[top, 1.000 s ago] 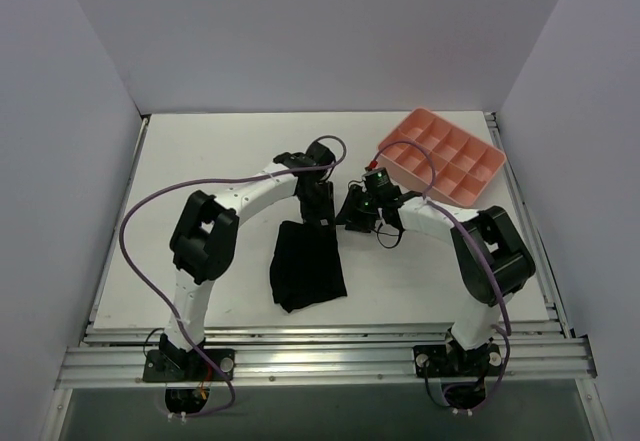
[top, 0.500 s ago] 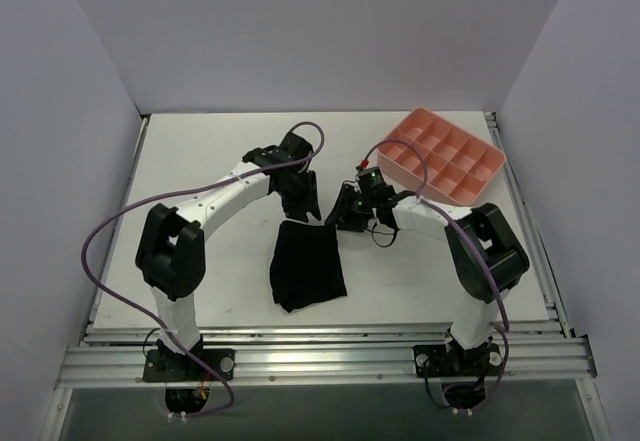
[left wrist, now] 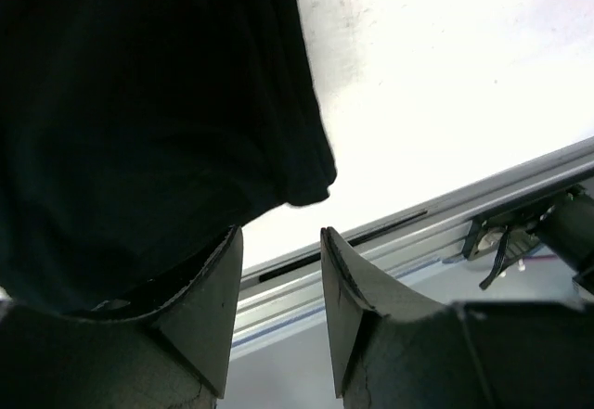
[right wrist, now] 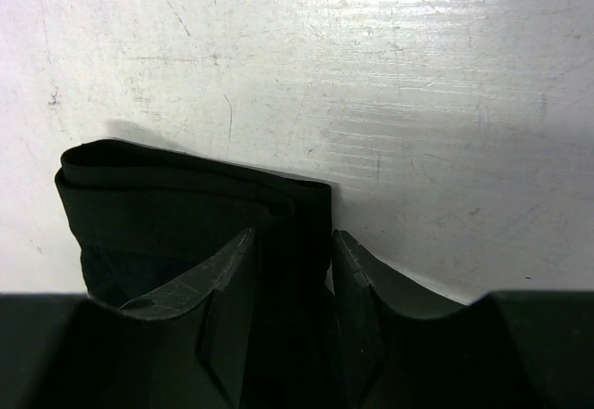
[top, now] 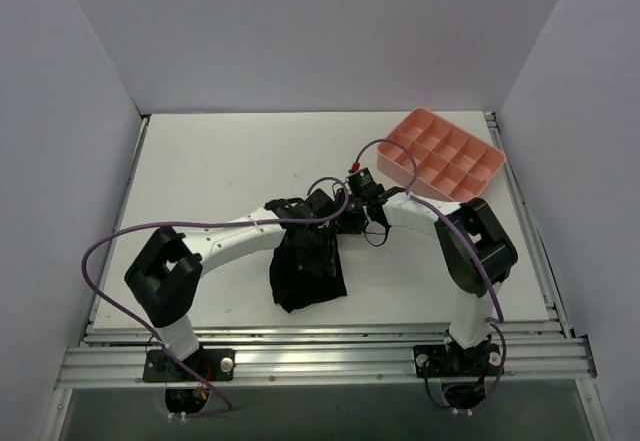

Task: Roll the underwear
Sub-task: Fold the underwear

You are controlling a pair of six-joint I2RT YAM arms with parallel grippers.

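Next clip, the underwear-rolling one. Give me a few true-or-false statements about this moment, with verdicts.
1. The underwear lies on the table, outside the pink tray. True.
2. One tray compartment holds a rolled garment. False: the compartments in view look empty.
3. A folded edge of the underwear sits between the fingers of the right claw. True.
4. The left claw is pressed fully shut. False: its fingers stand apart, and the table's rail shows through the gap.
5. The tray stands at the table's near left corner. False: it is at the far right.
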